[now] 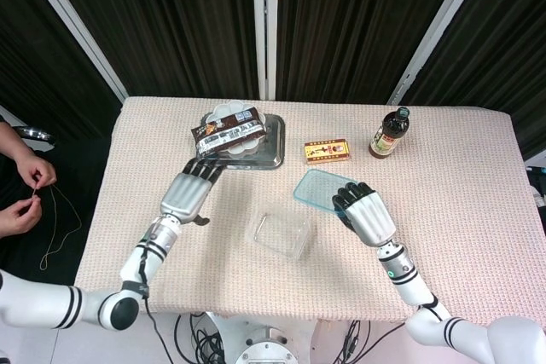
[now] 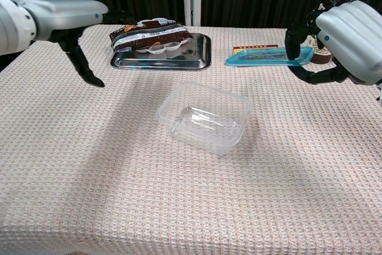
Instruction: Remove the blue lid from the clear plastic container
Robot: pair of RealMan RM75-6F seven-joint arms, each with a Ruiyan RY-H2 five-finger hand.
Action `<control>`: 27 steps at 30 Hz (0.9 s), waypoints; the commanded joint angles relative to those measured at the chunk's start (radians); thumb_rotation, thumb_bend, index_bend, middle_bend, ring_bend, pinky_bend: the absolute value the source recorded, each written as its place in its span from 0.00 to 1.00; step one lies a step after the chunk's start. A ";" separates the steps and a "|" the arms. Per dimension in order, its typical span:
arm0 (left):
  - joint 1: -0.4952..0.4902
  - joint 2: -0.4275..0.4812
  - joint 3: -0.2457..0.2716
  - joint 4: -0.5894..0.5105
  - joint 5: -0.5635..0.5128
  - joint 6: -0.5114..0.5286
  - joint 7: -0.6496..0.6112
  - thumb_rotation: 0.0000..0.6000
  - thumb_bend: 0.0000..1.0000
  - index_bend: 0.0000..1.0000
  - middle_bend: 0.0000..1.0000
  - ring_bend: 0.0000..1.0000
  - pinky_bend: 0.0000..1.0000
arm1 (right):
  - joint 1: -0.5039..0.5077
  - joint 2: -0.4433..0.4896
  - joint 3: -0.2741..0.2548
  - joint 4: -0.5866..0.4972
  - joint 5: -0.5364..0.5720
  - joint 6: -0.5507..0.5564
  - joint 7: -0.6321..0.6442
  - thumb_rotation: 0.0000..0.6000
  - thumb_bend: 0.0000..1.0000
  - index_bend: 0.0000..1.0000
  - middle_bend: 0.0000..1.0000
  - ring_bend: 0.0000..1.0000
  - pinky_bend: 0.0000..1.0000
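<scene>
A clear rectangular plastic container (image 1: pixel 279 234) is seen uncovered on the beige woven counter (image 1: pixel 461 193). Beyond it, a flat blue lid (image 1: pixel 321 187) is gripped above the counter by the right hand (image 1: pixel 365 212); the left hand (image 1: pixel 189 191), fingers spread and empty, is held near a steel tray (image 1: pixel 271 149).

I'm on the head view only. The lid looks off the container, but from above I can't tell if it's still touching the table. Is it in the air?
Observer: Yes. In the chest view the blue lid is held level above the table, pinched at its right end by the right hand.
Operator: Is the container tipped?
Observer: No, the clear container sits flat on the cloth, open, apart from both hands.
Operator: And my left hand?
Observer: The left hand holds nothing; its fingers point forward clear of the cloth, left of the metal tray.
</scene>
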 commanded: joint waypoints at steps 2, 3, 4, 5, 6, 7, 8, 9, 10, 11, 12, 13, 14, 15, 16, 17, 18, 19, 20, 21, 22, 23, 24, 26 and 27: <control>0.102 0.057 0.031 -0.006 0.096 0.087 -0.076 1.00 0.00 0.00 0.00 0.00 0.01 | -0.042 0.082 -0.017 -0.106 0.108 -0.162 -0.075 1.00 0.29 0.17 0.24 0.10 0.20; 0.122 0.065 0.036 0.001 0.118 0.103 -0.089 1.00 0.00 0.00 0.00 0.00 0.01 | -0.049 0.105 -0.021 -0.148 0.125 -0.186 -0.090 1.00 0.26 0.09 0.18 0.05 0.12; 0.149 0.073 0.042 0.014 0.147 0.127 -0.106 1.00 0.00 0.00 0.00 0.00 0.01 | -0.059 0.139 -0.026 -0.208 0.148 -0.212 -0.103 1.00 0.21 0.02 0.11 0.01 0.04; 0.169 0.080 0.048 0.024 0.167 0.144 -0.117 1.00 0.00 0.00 0.00 0.00 0.01 | -0.066 0.167 -0.029 -0.253 0.162 -0.225 -0.110 1.00 0.18 0.00 0.07 0.00 0.01; 0.190 0.088 0.054 0.032 0.185 0.161 -0.128 1.00 0.00 0.00 0.00 0.00 0.01 | -0.075 0.196 -0.034 -0.297 0.172 -0.234 -0.117 1.00 0.15 0.00 0.03 0.00 0.00; 0.218 0.099 0.060 0.041 0.204 0.184 -0.143 1.00 0.00 0.00 0.00 0.00 0.01 | -0.087 0.236 -0.040 -0.353 0.184 -0.239 -0.127 1.00 0.13 0.00 0.01 0.00 0.00; 0.239 0.107 0.065 0.048 0.219 0.198 -0.157 1.00 0.00 0.00 0.00 0.00 0.01 | -0.097 0.268 -0.046 -0.395 0.190 -0.240 -0.136 1.00 0.12 0.00 0.00 0.00 0.00; 0.261 0.115 0.070 0.053 0.231 0.212 -0.172 1.00 0.00 0.00 0.00 0.00 0.01 | -0.107 0.302 -0.053 -0.435 0.194 -0.240 -0.144 1.00 0.11 0.00 0.00 0.00 0.00; 0.290 0.126 0.077 0.061 0.246 0.229 -0.191 1.00 0.00 0.00 0.00 0.00 0.01 | -0.121 0.347 -0.061 -0.488 0.198 -0.233 -0.150 1.00 0.11 0.00 0.00 0.00 0.00; 0.311 0.135 0.084 0.067 0.259 0.238 -0.206 1.00 0.00 0.00 0.00 0.00 0.01 | -0.133 0.381 -0.068 -0.526 0.200 -0.226 -0.150 1.00 0.10 0.00 0.00 0.00 0.00; 0.333 0.144 0.090 0.073 0.267 0.248 -0.219 1.00 0.00 0.00 0.00 0.00 0.01 | -0.144 0.417 -0.076 -0.564 0.200 -0.222 -0.147 1.00 0.10 0.00 0.00 0.00 0.00; 0.362 0.154 0.096 0.079 0.272 0.264 -0.232 1.00 0.00 0.00 0.00 0.00 0.01 | -0.158 0.466 -0.086 -0.613 0.202 -0.216 -0.136 1.00 0.10 0.00 0.00 0.00 0.00; 0.382 0.161 0.100 0.085 0.277 0.276 -0.240 1.00 0.00 0.01 0.00 0.00 0.01 | -0.170 0.499 -0.091 -0.646 0.201 -0.205 -0.127 1.00 0.10 0.00 0.00 0.00 0.00; 0.403 0.168 0.106 0.092 0.285 0.287 -0.247 1.00 0.00 0.02 0.00 0.00 0.01 | -0.184 0.529 -0.094 -0.673 0.200 -0.187 -0.117 1.00 0.10 0.00 0.01 0.00 0.00; 0.431 0.178 0.114 0.102 0.292 0.301 -0.256 1.00 0.00 0.02 0.00 0.00 0.01 | -0.204 0.562 -0.094 -0.704 0.201 -0.158 -0.107 1.00 0.11 0.00 0.04 0.00 0.00; 0.451 0.184 0.118 0.112 0.303 0.312 -0.266 1.00 0.00 0.03 0.00 0.00 0.01 | -0.220 0.583 -0.094 -0.723 0.204 -0.136 -0.102 1.00 0.11 0.00 0.07 0.00 0.01; 0.470 0.189 0.125 0.126 0.323 0.321 -0.282 1.00 0.00 0.04 0.00 0.00 0.01 | -0.236 0.602 -0.094 -0.739 0.205 -0.114 -0.096 1.00 0.12 0.00 0.10 0.00 0.02; 0.497 0.193 0.132 0.148 0.344 0.333 -0.307 1.00 0.00 0.05 0.00 0.00 0.00 | -0.256 0.621 -0.092 -0.753 0.207 -0.086 -0.084 1.00 0.12 0.00 0.12 0.00 0.03; 0.517 0.194 0.134 0.163 0.356 0.343 -0.323 1.00 0.00 0.05 0.00 0.00 0.00 | -0.271 0.633 -0.091 -0.761 0.209 -0.066 -0.072 1.00 0.12 0.01 0.13 0.00 0.05; 0.536 0.194 0.138 0.176 0.371 0.353 -0.339 1.00 0.00 0.05 0.00 0.00 0.01 | -0.285 0.643 -0.090 -0.767 0.211 -0.049 -0.059 1.00 0.13 0.01 0.13 0.00 0.06; 0.560 0.194 0.143 0.194 0.393 0.363 -0.363 1.00 0.00 0.06 0.00 0.00 0.01 | -0.303 0.653 -0.091 -0.772 0.213 -0.029 -0.040 1.00 0.13 0.01 0.14 0.00 0.08; 0.578 0.194 0.146 0.202 0.408 0.371 -0.381 1.00 0.00 0.06 0.00 0.00 0.01 | -0.315 0.660 -0.093 -0.774 0.213 -0.016 -0.026 1.00 0.13 0.01 0.14 0.00 0.08; 0.594 0.193 0.147 0.207 0.422 0.379 -0.394 1.00 0.00 0.06 0.00 0.00 0.00 | -0.328 0.664 -0.095 -0.775 0.211 -0.003 -0.015 1.00 0.13 0.01 0.14 0.00 0.09; 0.633 0.192 0.157 0.208 0.460 0.401 -0.412 1.00 0.00 0.06 0.00 0.00 0.00 | -0.353 0.670 -0.103 -0.774 0.201 0.022 0.004 1.00 0.13 0.01 0.14 0.00 0.09; 0.648 0.190 0.163 0.206 0.479 0.412 -0.412 1.00 0.00 0.06 0.00 0.00 0.00 | -0.363 0.672 -0.106 -0.775 0.194 0.033 0.011 1.00 0.13 0.01 0.14 0.00 0.09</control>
